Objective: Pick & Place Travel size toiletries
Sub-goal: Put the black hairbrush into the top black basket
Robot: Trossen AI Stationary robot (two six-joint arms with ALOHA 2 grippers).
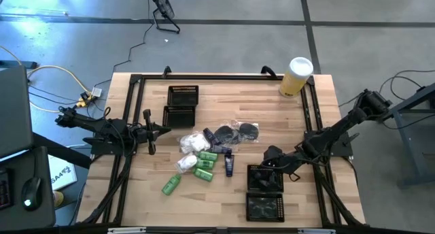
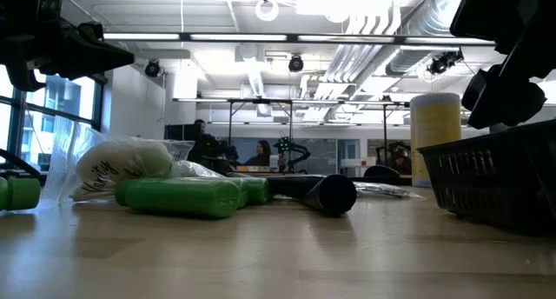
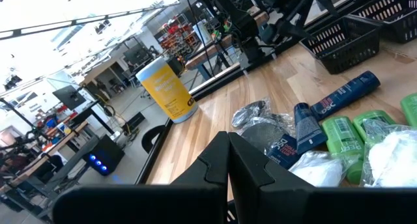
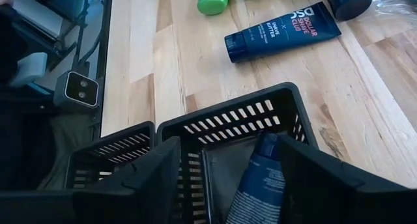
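The toiletries lie in a loose pile mid-table: green bottles (image 1: 204, 163), white crinkly packets (image 1: 193, 144), dark blue tubes (image 1: 229, 165) and round dark cases (image 1: 247, 131). One green bottle (image 1: 170, 185) lies apart, nearer the near edge. My right gripper (image 1: 270, 157) hangs open over a black mesh tray (image 1: 264, 180). A dark blue tube (image 4: 257, 185) lies inside that tray (image 4: 221, 120), between the spread fingers and apart from both. My left gripper (image 1: 149, 132) waits shut left of the pile, fingers together (image 3: 228, 146).
A second mesh tray (image 1: 265, 208) sits beside the first toward the near edge. Two more trays (image 1: 182, 95) (image 1: 179, 116) stand toward the far edge. A tall yellow cylinder with a white lid (image 1: 296, 76) stands at the far right corner. A black frame rims the table.
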